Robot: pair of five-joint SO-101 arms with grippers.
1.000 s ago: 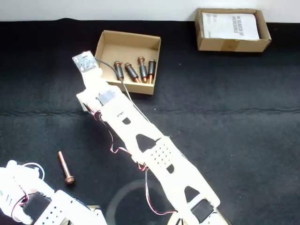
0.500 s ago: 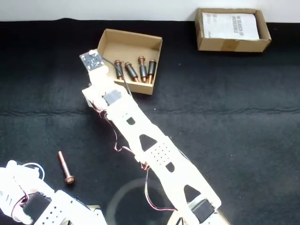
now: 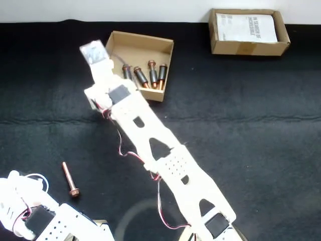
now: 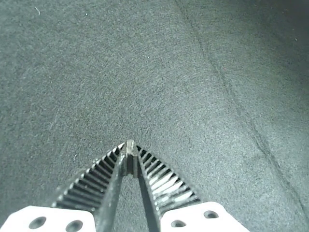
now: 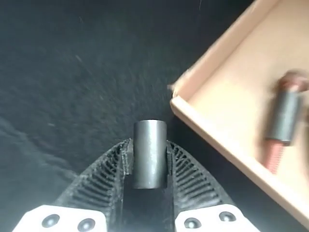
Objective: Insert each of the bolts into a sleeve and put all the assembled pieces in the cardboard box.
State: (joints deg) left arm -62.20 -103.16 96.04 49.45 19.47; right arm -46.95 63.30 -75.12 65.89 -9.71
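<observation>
Right wrist view: the right gripper (image 5: 147, 146) clamps a dark sleeve (image 5: 149, 166) just outside a corner of the box (image 5: 217, 140) — four assembled pieces (image 3: 143, 76) lie inside. The left gripper (image 4: 129, 147) is closed, tips touching, over the bench (image 4: 145, 72) — one bolt (image 3: 69, 178) lies well apart from the box

You have a dark grey sleeve (image 5: 149, 154), a copper-coloured bolt (image 3: 69, 178), a tan cardboard box (image 3: 131, 52) and a black table (image 3: 251, 150).

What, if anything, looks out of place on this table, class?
One bare copper-coloured metal bolt lies alone on the black cloth, far from the cardboard box holding four sleeved bolts. Its likely partner, a dark grey cylindrical sleeve, sits in the right arm's jaws beside that box.
</observation>
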